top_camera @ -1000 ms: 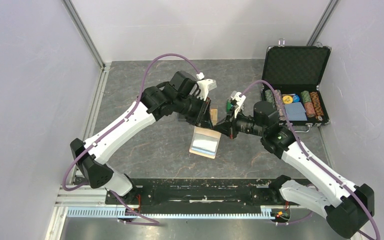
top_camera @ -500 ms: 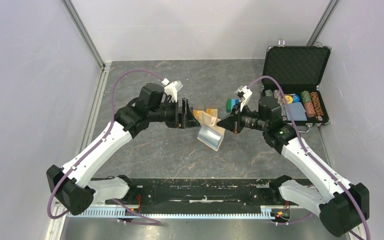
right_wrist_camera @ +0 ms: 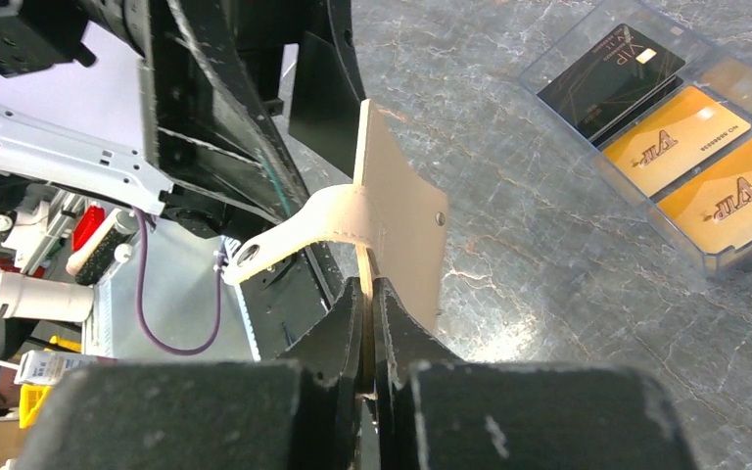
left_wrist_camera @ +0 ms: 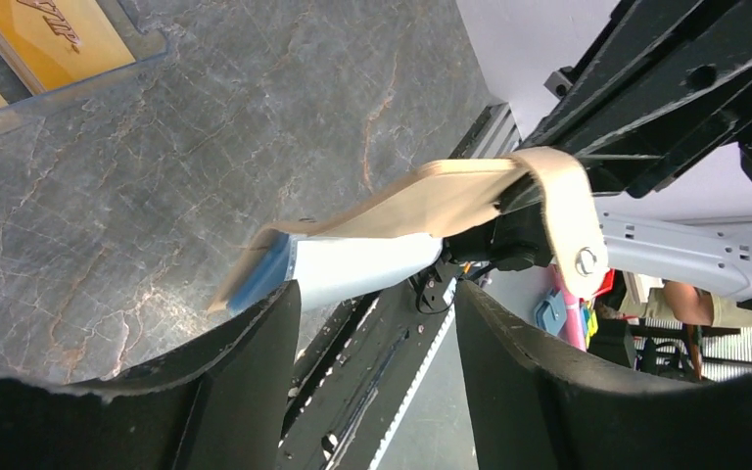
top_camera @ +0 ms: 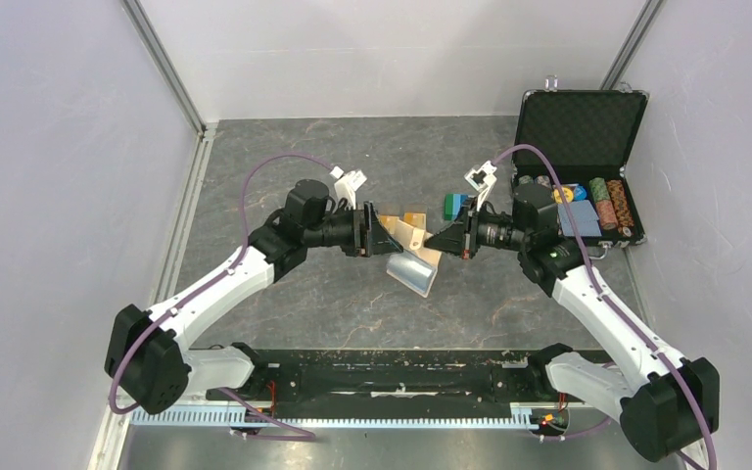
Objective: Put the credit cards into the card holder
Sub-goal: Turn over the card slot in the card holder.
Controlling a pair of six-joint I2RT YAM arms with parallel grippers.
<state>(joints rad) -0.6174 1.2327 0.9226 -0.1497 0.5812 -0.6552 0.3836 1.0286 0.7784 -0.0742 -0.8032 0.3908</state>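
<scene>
The right end effector is clenching one tan flap of the card holder, its fingers pressing flat against both faces of the leather. The holder is hanging open above the desk, between the two arms. In the top view its long axis is running from upper left to lower right, with the tan flap sitting high and the light-blue lined end tilting down toward the arm bases. Its snap tab is curling off the held flap and pointing toward the left arm.

The left end effector is facing the holder with its fingers spread wide, released and grasping nothing; the holder's blue-lined edge is lying just ahead of the gap.

The credit cards, one black and two orange-gold, are lying flat side by side in a clear tray on the desk, just behind the holder.
</scene>
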